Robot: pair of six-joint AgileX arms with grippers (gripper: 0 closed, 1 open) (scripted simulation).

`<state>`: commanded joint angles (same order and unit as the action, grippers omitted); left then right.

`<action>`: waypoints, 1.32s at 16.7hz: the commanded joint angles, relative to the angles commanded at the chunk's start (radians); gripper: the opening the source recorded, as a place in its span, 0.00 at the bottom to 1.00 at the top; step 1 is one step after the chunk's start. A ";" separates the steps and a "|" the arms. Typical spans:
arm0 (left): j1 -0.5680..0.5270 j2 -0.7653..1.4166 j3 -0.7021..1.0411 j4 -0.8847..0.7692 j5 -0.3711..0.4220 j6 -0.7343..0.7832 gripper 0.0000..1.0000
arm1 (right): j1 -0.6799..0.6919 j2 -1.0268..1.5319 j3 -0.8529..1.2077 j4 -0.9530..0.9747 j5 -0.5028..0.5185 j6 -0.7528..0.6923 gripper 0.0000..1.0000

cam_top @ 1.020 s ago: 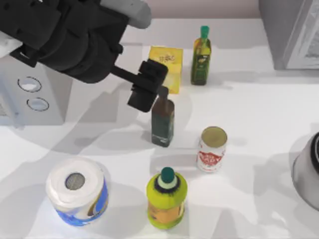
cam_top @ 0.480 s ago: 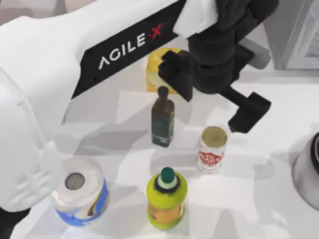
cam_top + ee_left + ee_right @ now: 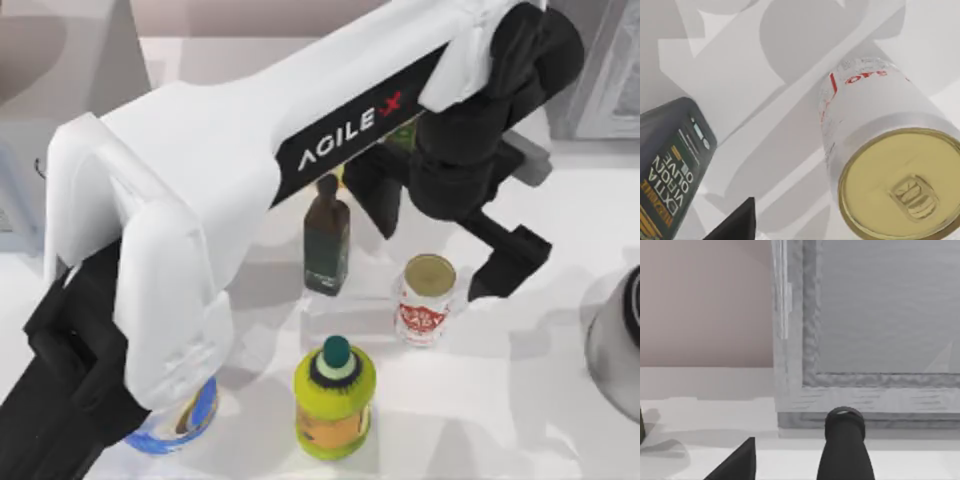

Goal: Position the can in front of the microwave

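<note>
The can [image 3: 427,298] stands upright on the table, just right of the dark bottle [image 3: 326,240] and well away from the microwave [image 3: 40,150], so nothing is moved yet. The left gripper [image 3: 440,235] hovers over the can, fingers spread wide apart, grasp still to come; I cannot tell how the right gripper's fingers stand.

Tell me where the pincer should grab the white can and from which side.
Grip the can across its round white wall, below the gold top, coming down from above. It stands upright and apart from the dark bottle, with room either side. The left pincer already hangs over it, fingers open.
</note>
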<state>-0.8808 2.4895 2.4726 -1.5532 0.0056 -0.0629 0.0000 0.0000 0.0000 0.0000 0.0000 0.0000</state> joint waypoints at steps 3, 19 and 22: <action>0.000 0.000 0.000 0.000 0.000 0.000 1.00 | 0.000 0.000 0.000 0.000 0.000 0.000 1.00; 0.002 -0.036 -0.305 0.268 0.000 0.001 1.00 | 0.000 0.000 0.000 0.000 0.000 0.000 1.00; 0.002 -0.036 -0.305 0.268 0.000 0.001 0.85 | 0.000 0.000 0.000 0.000 0.000 0.000 1.00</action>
<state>-0.8793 2.4533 2.1680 -1.2848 0.0051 -0.0617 0.0000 0.0000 0.0000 0.0000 0.0000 0.0000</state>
